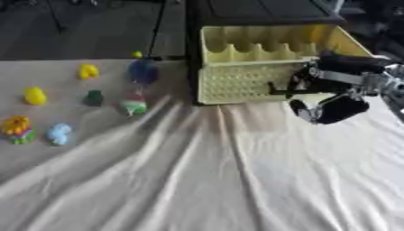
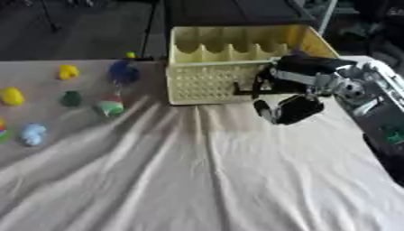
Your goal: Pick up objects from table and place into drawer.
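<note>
— Looking at the surface (image 1: pixel 236 180): what covers it?

— Rumpled cream cloth, with long folds fanning toward the near edge from below the drawer's front left corner. Beyond the far edge the room is dark, with thin black stands rising from a dim floor.

— Where is the hand?

— It comes in from the right and hangs well above the cloth, at the front right corner of the pale yellow drawer (image 1: pixel 236 83). The drawer stands pulled out of a dark cabinet (image 1: pixel 260 11), its perforated front wall just left of the hand and its scalloped inside behind it.

— The fingers?

— Curled in toward the palm; I cannot tell whether anything sits between them.

— The objects to be picked up?

— All well to the hand's left, loose on the cloth: a blue toy (image 1: pixel 143 71) nearest the drawer, a striped one (image 1: pixel 135 106) below it, a dark green piece (image 1: pixel 93 97), two yellow ones (image 1: pixel 88 71) (image 1: pixel 34 95), a light blue one (image 1: pixel 59 133) and an orange-and-green one (image 1: pixel 16 129) farthest away. None touches the hand.
</note>
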